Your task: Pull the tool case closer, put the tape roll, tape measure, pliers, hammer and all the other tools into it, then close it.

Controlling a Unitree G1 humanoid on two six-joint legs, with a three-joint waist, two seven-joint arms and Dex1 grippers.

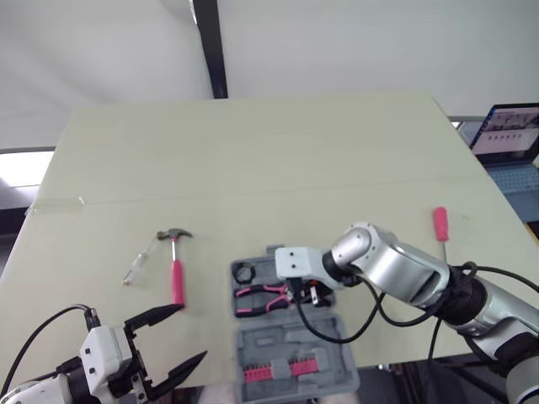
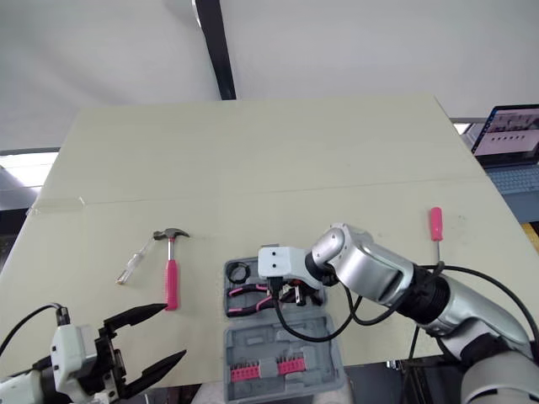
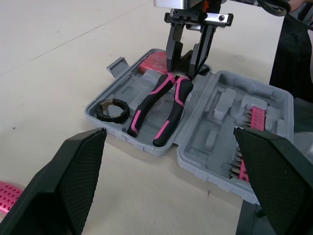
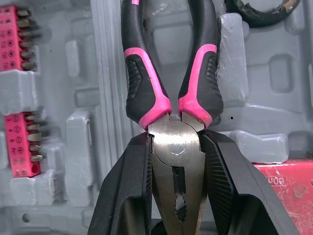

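The grey tool case (image 1: 324,337) lies open at the table's near edge. In its tray rest the black tape roll (image 1: 244,272) and the pink-and-black pliers (image 1: 261,296), beside a red-pink block (image 4: 283,188). My right gripper (image 1: 305,295) reaches into the tray, shut on the pliers' steel head (image 4: 176,161), with a finger pressed on each side. The pliers' handles lie in the tray. Left of the case, my left gripper (image 1: 164,345) hangs open and empty near the pink-handled hammer (image 1: 177,269).
A clear-handled screwdriver (image 1: 139,263) lies just left of the hammer. A pink-handled screwdriver (image 1: 440,225) sits far right on the table. Pink bit holders (image 1: 278,369) sit in the case's lid half. A laptop (image 1: 505,130) stands beyond the table's right edge.
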